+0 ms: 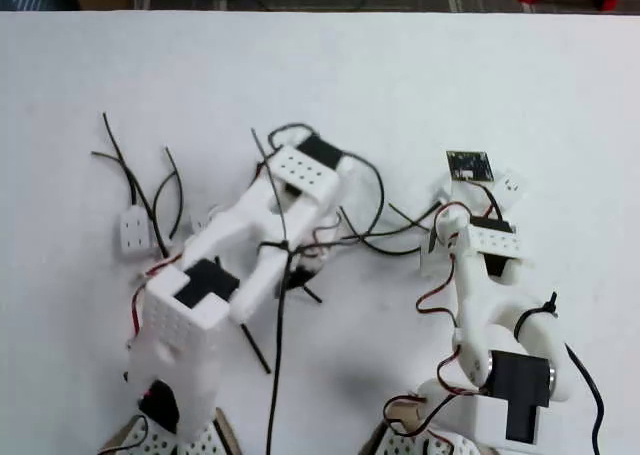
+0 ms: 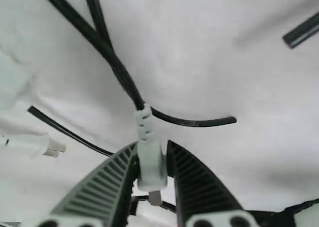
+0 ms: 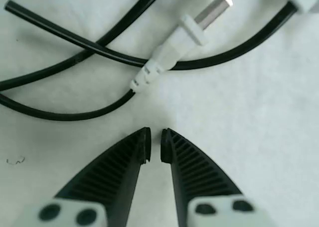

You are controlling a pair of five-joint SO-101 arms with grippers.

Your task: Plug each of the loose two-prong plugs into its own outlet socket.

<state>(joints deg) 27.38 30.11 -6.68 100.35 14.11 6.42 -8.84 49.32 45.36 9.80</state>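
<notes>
A white table (image 1: 430, 85) is seen, with everything carried on its surface. Toward its left side a white outlet block (image 1: 134, 230) is laid flat, and thin black cords (image 1: 122, 160) are spread from beside it toward the far edge. Black cables (image 1: 365, 237) are looped and crossed over the middle of the surface. One long black cable (image 1: 276, 375) is run toward the near edge, and a short black cable piece (image 1: 255, 348) is laid just beside it. In the right wrist view a white two-prong plug (image 3: 172, 50) is seen lying on its side on the table, across other cables. In the left wrist view a second white plug (image 2: 30, 144) is seen resting on the table near a black cable.
</notes>
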